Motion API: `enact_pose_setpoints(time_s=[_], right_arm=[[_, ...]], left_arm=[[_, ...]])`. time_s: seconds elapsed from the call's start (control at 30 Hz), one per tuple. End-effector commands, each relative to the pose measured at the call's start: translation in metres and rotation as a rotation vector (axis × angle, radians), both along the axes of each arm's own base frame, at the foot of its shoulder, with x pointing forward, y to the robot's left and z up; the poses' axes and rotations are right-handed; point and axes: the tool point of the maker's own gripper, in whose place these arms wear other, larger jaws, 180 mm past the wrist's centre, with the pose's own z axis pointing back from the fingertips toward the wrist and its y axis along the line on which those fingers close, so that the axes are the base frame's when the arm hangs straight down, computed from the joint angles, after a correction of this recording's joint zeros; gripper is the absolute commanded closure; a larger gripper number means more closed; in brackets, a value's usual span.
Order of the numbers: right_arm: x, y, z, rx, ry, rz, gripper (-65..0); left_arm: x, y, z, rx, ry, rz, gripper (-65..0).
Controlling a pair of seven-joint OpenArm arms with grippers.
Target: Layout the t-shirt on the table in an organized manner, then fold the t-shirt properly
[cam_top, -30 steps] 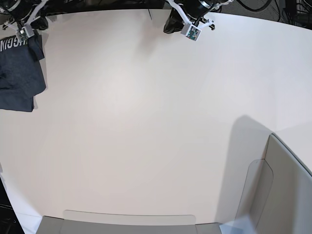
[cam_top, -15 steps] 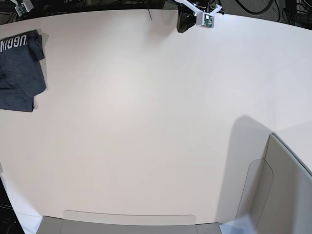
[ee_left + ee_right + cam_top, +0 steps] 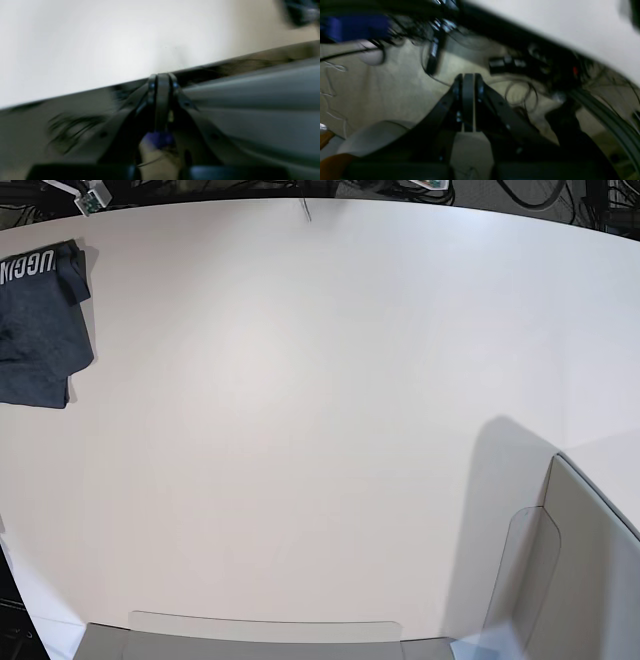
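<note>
Big pale table (image 3: 320, 410) is basically bare, with grey panels (image 3: 570, 580) down at 5 o'clock and a cable mess on the floor past the far edge. The t-shirt (image 3: 40, 330) sits folded small at 10 o'clock. Left gripper (image 3: 162, 80) and right gripper (image 3: 467, 80) are both off the table, fingers pressed together on nothing, so I'd say folding's done and only parking the arms is left.

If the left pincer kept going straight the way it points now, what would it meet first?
Probably the table: in the blurred wrist view the shut left pincer has its tips at the table's dark edge, with pale tabletop beyond. Whether it would strike the edge or pass just above is unclear. The t-shirt lies nowhere in that line.
</note>
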Motion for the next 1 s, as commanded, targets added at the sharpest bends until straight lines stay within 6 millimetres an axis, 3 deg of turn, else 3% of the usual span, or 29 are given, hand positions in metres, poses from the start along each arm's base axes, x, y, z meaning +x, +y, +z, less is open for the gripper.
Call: enact_pose_setpoints(time_s=[0.0, 0.1, 0.33, 0.43, 0.6, 0.73, 0.9, 0.97], right_arm=[[-0.007, -0.003, 0.001, -0.02, 0.018, 0.007, 0.0], [0.003, -0.004, 0.0, -0.026, -0.004, 0.007, 0.0], [0.012, -0.012, -0.005, -0.094, -0.019, 0.027, 0.0], [0.009, -0.018, -0.015, -0.173, 0.012, 0.059, 0.0], [-0.008, -0.011, -0.041, -0.264, 0.102, 0.144, 0.0], [-0.045, 0.001, -0.069, -0.253, 0.233, 0.187, 0.0], [-0.096, 0.025, -0.114, -0.171, 0.418, 0.178, 0.0], [-0.106, 0.035, -0.134, -0.143, 0.472, 0.133, 0.0]], left_arm=[[0.009, 0.006, 0.01, 0.001, -0.057, 0.011, 0.0], [0.028, 0.039, 0.011, 0.087, -0.105, 0.052, 0.0], [0.039, 0.123, 0.01, 0.306, -0.074, 0.195, 0.0], [0.025, 0.158, 0.004, 0.383, -0.016, 0.291, 0.0], [-0.031, 0.208, -0.014, 0.49, 0.153, 0.446, 0.0], [-0.085, 0.207, -0.039, 0.495, 0.305, 0.465, 0.0], [-0.141, 0.15, -0.087, 0.382, 0.499, 0.374, 0.0], [-0.14, 0.13, -0.111, 0.338, 0.525, 0.353, 0.0]])
